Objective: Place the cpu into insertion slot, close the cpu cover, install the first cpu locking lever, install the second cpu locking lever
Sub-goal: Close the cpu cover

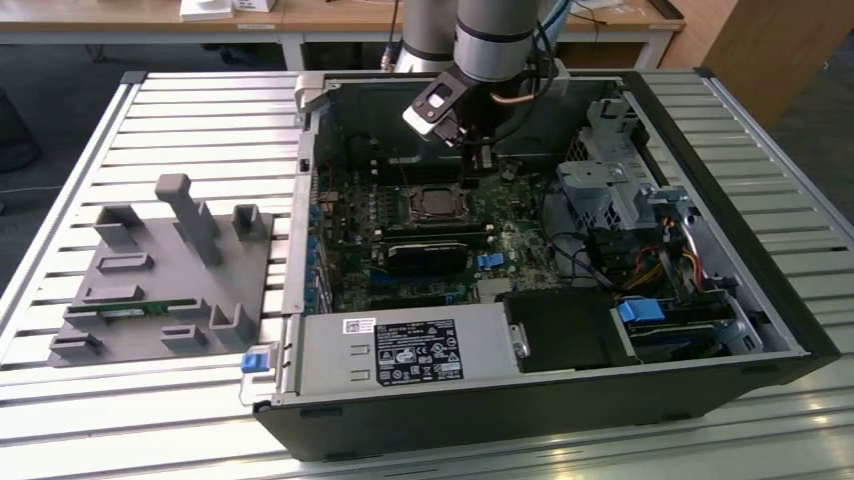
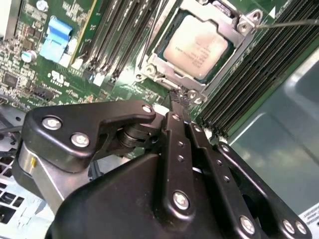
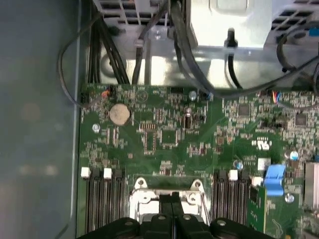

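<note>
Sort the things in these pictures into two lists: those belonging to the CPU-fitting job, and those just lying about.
Belonging to the job:
cpu
cpu cover, lying flat around it
locking lever, a thin wire
tool, shut, beside the socket's edge

Just lying about:
grey fixture block on the table
power supply
coin cell battery
blue connector
memory slots

Brushed grey metal cpu (image 2: 198, 47), bright metal cpu cover (image 2: 168, 73), matt black end effector (image 2: 176, 97)

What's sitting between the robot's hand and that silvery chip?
The silver rim of the cpu cover, in the second wrist view; the hand hangs just outside it, the cpu inside.
</note>
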### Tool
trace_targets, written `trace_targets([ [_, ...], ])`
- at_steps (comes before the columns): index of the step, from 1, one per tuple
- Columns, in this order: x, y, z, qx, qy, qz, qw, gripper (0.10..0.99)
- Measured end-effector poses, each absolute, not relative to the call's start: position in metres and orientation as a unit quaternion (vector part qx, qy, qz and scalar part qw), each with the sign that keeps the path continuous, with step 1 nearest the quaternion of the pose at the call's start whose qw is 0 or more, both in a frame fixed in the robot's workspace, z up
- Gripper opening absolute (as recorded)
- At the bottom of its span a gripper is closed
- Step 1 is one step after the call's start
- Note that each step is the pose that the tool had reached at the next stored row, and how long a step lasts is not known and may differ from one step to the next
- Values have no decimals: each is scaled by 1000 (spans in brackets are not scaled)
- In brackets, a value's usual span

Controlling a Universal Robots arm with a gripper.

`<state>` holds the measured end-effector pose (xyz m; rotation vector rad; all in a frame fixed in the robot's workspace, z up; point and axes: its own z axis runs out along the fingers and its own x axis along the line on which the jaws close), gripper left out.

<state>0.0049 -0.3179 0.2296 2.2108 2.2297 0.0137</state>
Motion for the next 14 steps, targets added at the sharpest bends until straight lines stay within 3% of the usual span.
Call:
trace_targets([
  [14, -25, -318, 228, 704, 710, 4, 1, 106],
])
